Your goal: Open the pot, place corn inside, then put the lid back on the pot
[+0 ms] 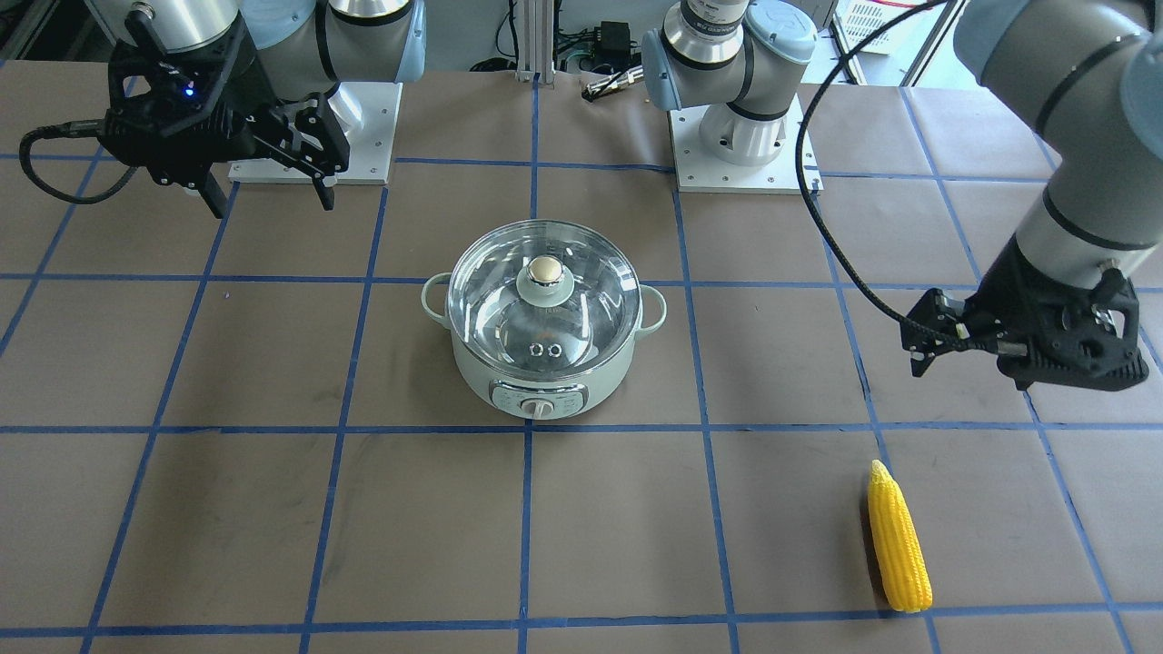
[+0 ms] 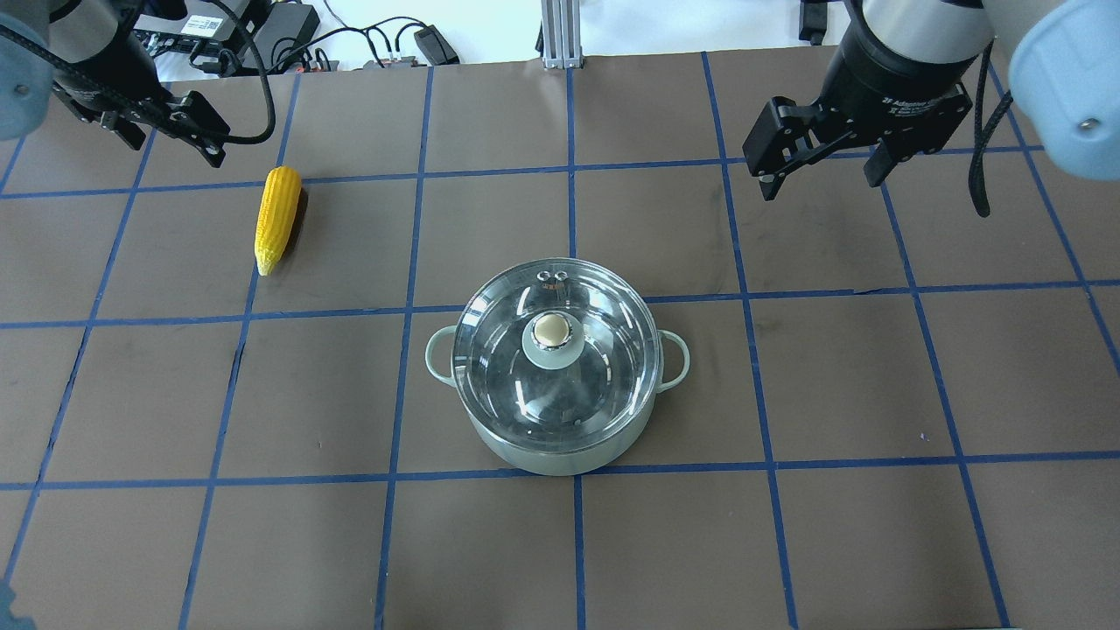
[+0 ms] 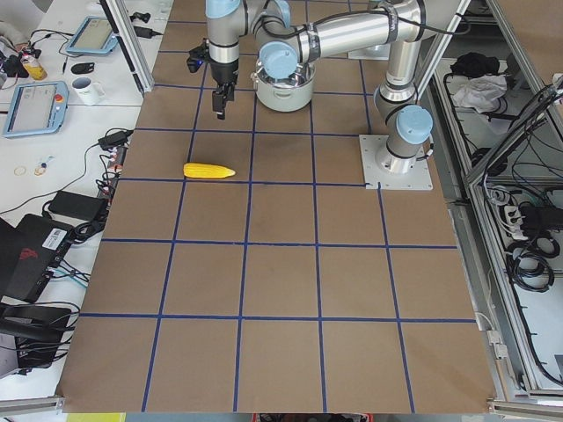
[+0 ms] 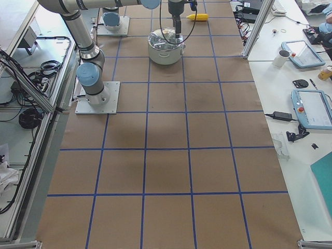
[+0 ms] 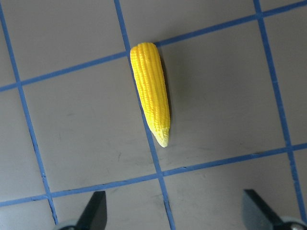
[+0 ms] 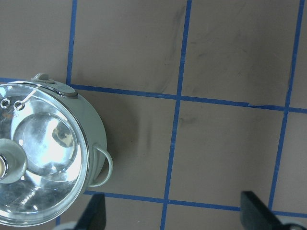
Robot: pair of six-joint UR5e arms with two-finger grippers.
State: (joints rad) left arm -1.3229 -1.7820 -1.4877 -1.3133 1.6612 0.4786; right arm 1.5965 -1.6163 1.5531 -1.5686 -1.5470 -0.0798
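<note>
The pale mint-green pot (image 1: 472, 381) stands at the table's middle, dial toward the operators' side. The clear glass lid (image 1: 591, 304) sits closed on it, its beige-gold knob (image 1: 545, 271) up. Both also show in the overhead view, pot (image 2: 525, 451) and lid (image 2: 604, 350). The yellow corn (image 2: 277, 214) lies flat on the table's far left; it also shows in the left wrist view (image 5: 151, 91). My left gripper (image 2: 175, 147) hovers open and empty on my side of the corn. My right gripper (image 2: 821, 185) hovers open and empty beyond and right of the pot (image 6: 93, 124).
The table is brown paper with a blue tape grid. Two arm bases (image 1: 740, 136) stand on white plates at the robot's edge. Cables and power supplies (image 2: 262, 26) lie beyond the far edge. Side tables with tablets (image 4: 311, 106) flank the table's operator side.
</note>
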